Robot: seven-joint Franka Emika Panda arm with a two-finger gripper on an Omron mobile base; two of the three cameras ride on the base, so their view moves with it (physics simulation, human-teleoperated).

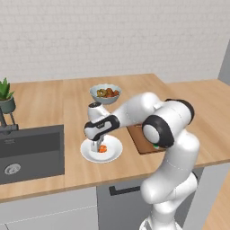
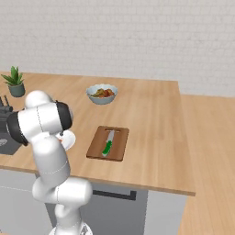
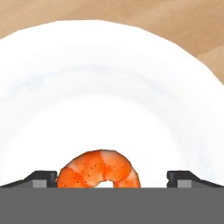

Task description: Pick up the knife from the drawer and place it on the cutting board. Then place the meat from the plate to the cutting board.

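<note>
Wooden countertop [image 1: 54,101] runs under a pale brick wall, with a dark sink [image 1: 29,152] to one side and a small potted plant [image 1: 5,96] behind it; from my remote seat I see the knife [image 2: 108,143] already lying on the cutting board [image 2: 108,143], green handle toward the front edge, so I judge the first half done and the meat as the step in hand; the gripper [image 1: 97,146] hangs straight down over the plate [image 1: 112,152], and in the hand view its two dark tips stand wide apart with the meat [image 3: 99,170] between them, nearer one side than the other, nothing clenched yet; the meat is a curled orange lump sitting on the plate's shallow floor, about at its centre; my worry is its off-centre placing between the tips: if I close now, one finger may reach the lump first and shove it along the slick plate rather than pinch it; its rounded shape could also squirt out of a shallow grip; I cannot tell from these views how far the tips stand above the plate, so pressing lower risks striking it; the grey-blue bowl [image 1: 105,93] stands well clear behind; carrying across, the knife takes up part of the board, so a careless drop could land on the blade.
</note>
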